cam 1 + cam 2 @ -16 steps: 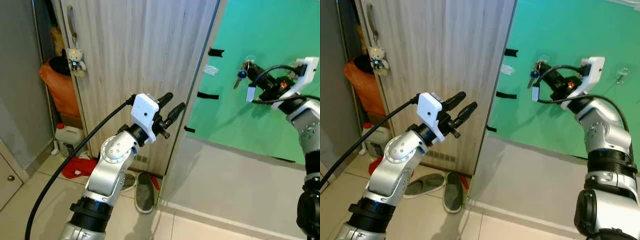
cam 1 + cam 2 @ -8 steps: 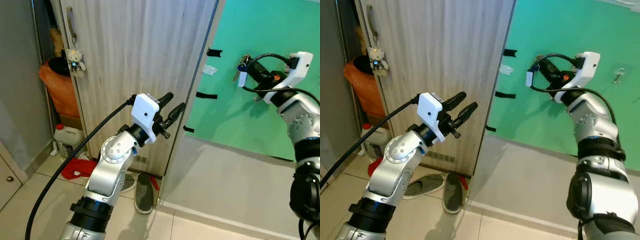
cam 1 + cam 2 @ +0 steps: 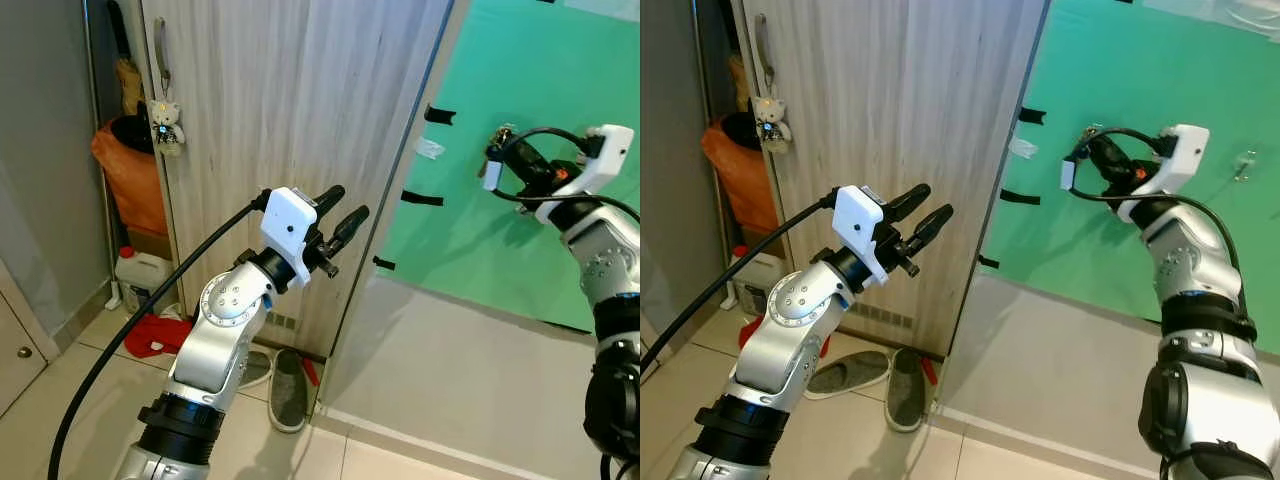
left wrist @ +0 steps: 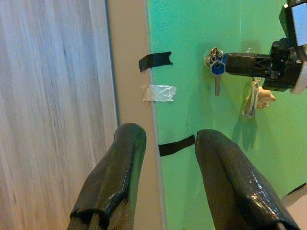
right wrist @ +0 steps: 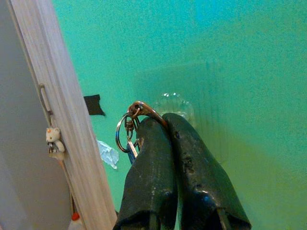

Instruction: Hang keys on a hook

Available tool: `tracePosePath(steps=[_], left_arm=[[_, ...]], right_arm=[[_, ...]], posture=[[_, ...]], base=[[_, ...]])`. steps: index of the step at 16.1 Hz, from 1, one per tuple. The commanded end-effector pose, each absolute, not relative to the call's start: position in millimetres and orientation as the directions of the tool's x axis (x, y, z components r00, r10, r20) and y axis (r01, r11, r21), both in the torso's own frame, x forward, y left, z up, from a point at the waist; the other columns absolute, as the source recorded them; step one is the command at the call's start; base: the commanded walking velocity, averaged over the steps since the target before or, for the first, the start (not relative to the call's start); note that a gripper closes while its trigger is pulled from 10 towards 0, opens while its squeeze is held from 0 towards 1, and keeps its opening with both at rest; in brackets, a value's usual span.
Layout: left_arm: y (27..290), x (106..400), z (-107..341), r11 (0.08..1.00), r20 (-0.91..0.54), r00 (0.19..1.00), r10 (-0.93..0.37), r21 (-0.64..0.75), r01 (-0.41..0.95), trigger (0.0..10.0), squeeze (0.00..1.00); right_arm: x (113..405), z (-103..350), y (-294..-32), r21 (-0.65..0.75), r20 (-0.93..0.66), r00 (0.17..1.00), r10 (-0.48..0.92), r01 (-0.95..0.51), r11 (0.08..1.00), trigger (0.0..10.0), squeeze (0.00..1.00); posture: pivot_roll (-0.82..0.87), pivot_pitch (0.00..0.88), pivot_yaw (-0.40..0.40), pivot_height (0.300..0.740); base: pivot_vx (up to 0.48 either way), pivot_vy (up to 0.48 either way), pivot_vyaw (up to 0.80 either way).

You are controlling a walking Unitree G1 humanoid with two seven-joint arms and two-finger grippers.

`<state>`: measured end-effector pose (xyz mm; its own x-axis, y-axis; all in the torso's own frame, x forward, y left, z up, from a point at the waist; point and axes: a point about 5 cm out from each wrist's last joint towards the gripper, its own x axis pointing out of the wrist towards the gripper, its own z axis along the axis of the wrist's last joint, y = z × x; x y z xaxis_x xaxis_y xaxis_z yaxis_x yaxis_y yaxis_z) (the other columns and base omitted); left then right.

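While the left pincer is held idle in front of the wooden door, with its two fingers parted and nothing between them, the work is being done farther off by the right pincer, which is raised against the green wall. Its fingers are pressed together on the clasp of the keys, so that the ring and the blue-headed key hang from the fingertips to one side. The hook, a clear plastic one stuck to the wall, is seen just beyond and slightly above the fingertips, right behind the clasp. From the left wrist view the keys are seen at the very tip of the right pincer, dangling straight down the wall, with a pale tag hanging beneath the fingers. The long axis of the bunch is therefore vertical, and the ring lies at the wall end of the pincer. The coming move is judged to turn on that small gap: the ring must be carried over the hook's tip and lowered before the fingers are parted. The left arm is plainly the nearer one.

Compared with a second ago, the whole scene has shifted in the head views, so the camera has moved; the right arm is now seen stretched closer to the wall, while the left arm's pose is unchanged.
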<state>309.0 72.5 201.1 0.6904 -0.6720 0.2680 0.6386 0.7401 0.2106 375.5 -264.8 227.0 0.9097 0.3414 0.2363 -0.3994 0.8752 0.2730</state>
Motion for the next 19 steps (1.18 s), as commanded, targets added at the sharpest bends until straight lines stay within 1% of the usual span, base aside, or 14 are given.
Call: tracePosePath(steps=[1, 4, 6, 8, 9, 11, 12, 13, 14, 15, 16, 17, 18, 19], left_arm=[[68.9, 309.2, 202.2, 0.734, 0.263, 0.685, -0.679, 0.214, 0.645, 10.0, 0.00], [66.5, 310.2, 202.9, 0.728, 0.262, 0.680, -0.685, 0.214, 0.651, 10.0, 0.00], [66.3, 310.3, 202.6, 0.727, 0.261, 0.679, -0.686, 0.213, 0.652, 10.0, 0.00], [66.1, 310.1, 202.0, 0.727, 0.260, 0.680, -0.686, 0.213, 0.652, 10.0, 0.00], [66.2, 309.5, 201.4, 0.728, 0.260, 0.680, -0.685, 0.213, 0.652, 10.0, 0.00], [66.2, 308.8, 200.8, 0.728, 0.261, 0.680, -0.685, 0.213, 0.652, 10.0, 0.00], [66.1, 308.4, 200.4, 0.728, 0.261, 0.680, -0.686, 0.213, 0.652, 10.0, 0.00], [66.3, 308.2, 200.2, 0.728, 0.261, 0.680, -0.685, 0.213, 0.652, 10.0, 0.00], [66.9, 308.1, 199.8, 0.729, 0.261, 0.681, -0.684, 0.212, 0.651, 10.0, 0.00], [66.8, 307.9, 199.3, 0.730, 0.261, 0.682, -0.683, 0.211, 0.650, 10.0, 0.00], [67.0, 307.9, 199.1, 0.730, 0.261, 0.683, -0.683, 0.211, 0.650, 10.0, 0.00], [67.0, 307.8, 199.1, 0.731, 0.261, 0.683, -0.682, 0.211, 0.649, 10.0, 0.00], [67.2, 307.9, 199.1, 0.732, 0.262, 0.684, -0.681, 0.210, 0.648, 10.0, 0.00], [67.2, 307.9, 199.1, 0.732, 0.262, 0.684, -0.680, 0.209, 0.648, 10.0, 0.00]], right_arm=[[369.7, 198.5, -270.4, 0.315, 0.118, 0.935, 0.336, -0.356, 0.880, 0.0, 0.00], [364.2, 202.9, -267.6, 0.279, 0.149, 0.910, 0.387, -0.414, 0.866, 0.0, 0.00], [365.6, 212.7, -272.3, 0.247, 0.208, 0.922, 0.326, -0.372, 0.895, 0.0, 0.00], [365.4, 225.8, -268.9, 0.208, 0.286, 0.898, 0.335, -0.400, 0.893, 0.0, 0.00], [362.5, 236.2, -259.8, 0.102, 0.336, 0.865, 0.372, -0.426, 0.899, 0.0, 0.00], [360.3, 246.1, -254.6, -0.040, 0.366, 0.850, 0.379, -0.393, 0.919, 0.0, 0.00], [359.0, 250.9, -249.7, -0.114, 0.372, 0.834, 0.407, -0.394, 0.912, 0.0, 0.00], [357.9, 251.9, -246.4, -0.133, 0.366, 0.824, 0.433, -0.414, 0.900, 0.0, 0.00], [353.0, 241.5, -238.8, -0.164, 0.269, 0.801, 0.535, -0.510, 0.845, 0.0, 0.00], [348.8, 229.3, -237.7, -0.165, 0.197, 0.789, 0.581, -0.558, 0.813, 0.0, 0.00], [347.2, 222.2, -238.2, -0.164, 0.158, 0.792, 0.590, -0.568, 0.806, 0.0, 0.00], [348.9, 220.8, -242.8, -0.163, 0.163, 0.818, 0.551, -0.528, 0.833, 0.0, 0.00], [358.0, 237.7, -260.2, -0.117, 0.281, 0.884, 0.374, -0.356, 0.927, 0.0, 0.00], [359.5, 241.6, -263.8, -0.109, 0.303, 0.893, 0.333, -0.315, 0.943, 0.0, 0.00]], posture=[[-0.04, 0.000, -0.115, 0.740], [-0.04, 0.000, -0.110, 0.740], [-0.04, 0.000, -0.110, 0.740], [-0.04, 0.000, -0.112, 0.740], [-0.04, 0.000, -0.113, 0.740], [-0.04, 0.000, -0.115, 0.740], [-0.04, 0.000, -0.119, 0.740], [-0.04, 0.000, -0.119, 0.740], [-0.04, 0.000, -0.122, 0.740], [-0.04, 0.000, -0.124, 0.740], [-0.04, 0.000, -0.124, 0.740], [-0.04, 0.000, -0.126, 0.740], [-0.04, 0.000, -0.124, 0.740], [-0.04, 0.000, -0.124, 0.740]], base=[[0.000, 0.000, 0.00], [0.000, 0.000, 0.00], [0.000, 0.000, 0.00], [0.000, 0.000, 0.00], [0.000, 0.000, 0.00], [0.000, 0.000, 0.00], [0.000, 0.000, 0.00], [0.000, 0.000, 0.00], [0.000, 0.000, 0.00], [0.000, 0.000, 0.00], [0.000, 0.000, 0.00], [0.000, 0.000, 0.00], [0.000, 0.000, 0.00], [0.000, 0.000, 0.00]])
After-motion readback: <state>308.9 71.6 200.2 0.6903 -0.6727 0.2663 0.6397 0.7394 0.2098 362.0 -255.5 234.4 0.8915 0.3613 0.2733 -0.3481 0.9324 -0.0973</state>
